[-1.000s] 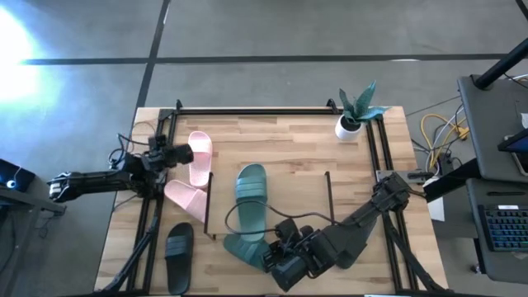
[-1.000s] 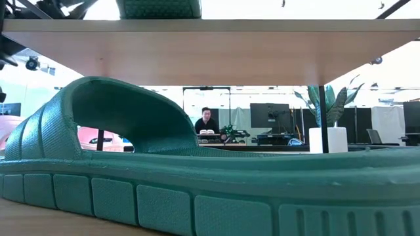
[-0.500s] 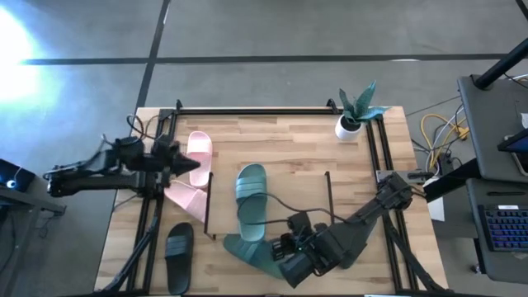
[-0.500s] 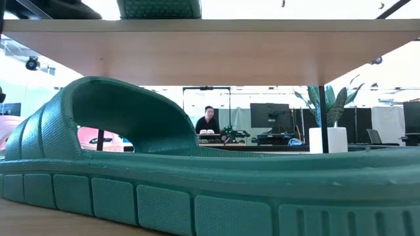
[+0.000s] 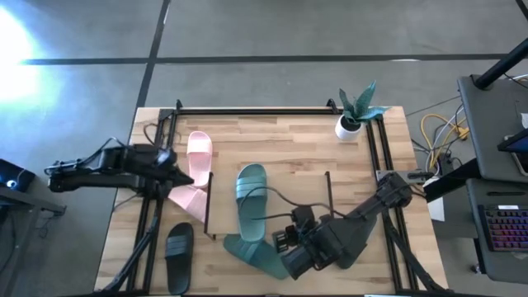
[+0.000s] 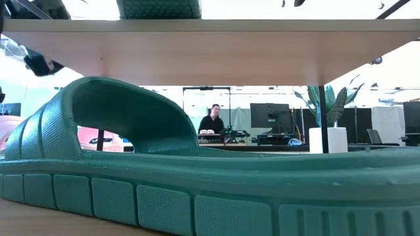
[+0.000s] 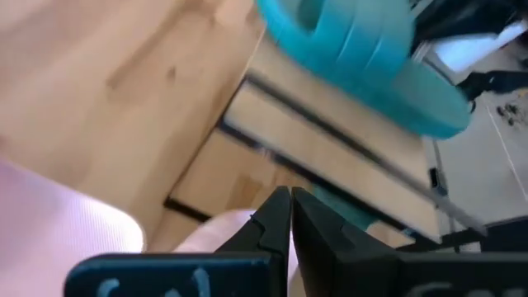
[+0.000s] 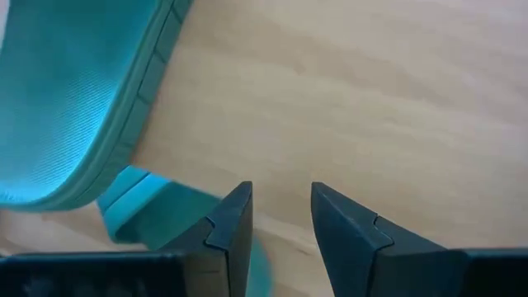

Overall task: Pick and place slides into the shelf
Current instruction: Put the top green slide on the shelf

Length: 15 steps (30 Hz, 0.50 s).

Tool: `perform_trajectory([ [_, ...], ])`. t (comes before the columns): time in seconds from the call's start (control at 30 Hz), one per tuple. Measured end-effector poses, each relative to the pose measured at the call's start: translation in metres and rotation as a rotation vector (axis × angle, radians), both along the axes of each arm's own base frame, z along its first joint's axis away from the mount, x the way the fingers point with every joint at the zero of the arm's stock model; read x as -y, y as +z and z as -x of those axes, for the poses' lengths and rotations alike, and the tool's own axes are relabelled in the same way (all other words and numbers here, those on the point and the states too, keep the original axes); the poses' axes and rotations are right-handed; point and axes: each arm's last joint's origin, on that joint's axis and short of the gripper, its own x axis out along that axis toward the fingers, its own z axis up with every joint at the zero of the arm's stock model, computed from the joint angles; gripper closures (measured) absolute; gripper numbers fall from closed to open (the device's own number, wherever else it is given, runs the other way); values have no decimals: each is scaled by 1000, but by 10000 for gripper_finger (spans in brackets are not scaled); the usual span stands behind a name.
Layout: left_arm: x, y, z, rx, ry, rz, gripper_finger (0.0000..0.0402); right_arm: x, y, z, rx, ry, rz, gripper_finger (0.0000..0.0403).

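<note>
The shelf (image 5: 305, 198) stands mid-table with one teal slide (image 5: 251, 200) lying sole-down on its board. A second teal slide (image 5: 250, 252) lies on the table at the shelf's near edge and fills the low view (image 6: 131, 164). Two pale pink slides (image 5: 199, 155) (image 5: 186, 198) and a black slide (image 5: 179, 246) lie left of the shelf. My right gripper (image 5: 280, 242) (image 8: 280, 194) hovers open just right of the lower teal slide (image 8: 74, 99), with bare wood between its fingers. My left gripper (image 5: 186, 175) (image 7: 290, 198) is shut above the pink slides, pointing at the shelf.
A white pot with a green plant (image 5: 351, 120) stands at the table's far right corner. Black frame rails (image 5: 272, 109) run along the table's far and side edges. Bare wood lies right of the shelf (image 5: 355, 181). A person sits in the room beyond (image 6: 211, 121).
My left gripper has drawn back from over the far pink slide toward the table's near edge, and it has turned and tipped as it went. My right gripper has moved a little away from the near edge, beside the lower teal slide. No slide has moved.
</note>
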Motion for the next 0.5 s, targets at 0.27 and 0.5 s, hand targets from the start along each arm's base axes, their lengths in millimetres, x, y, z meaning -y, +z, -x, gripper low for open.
perform_trajectory([
  [0.27,1,-16,-22,-26,-15,17,402,13,9,3,-36,24,31,287],
  [0.5,1,-19,-45,-32,-49,-23,402,22,11,-3,-48,63,39,287],
])
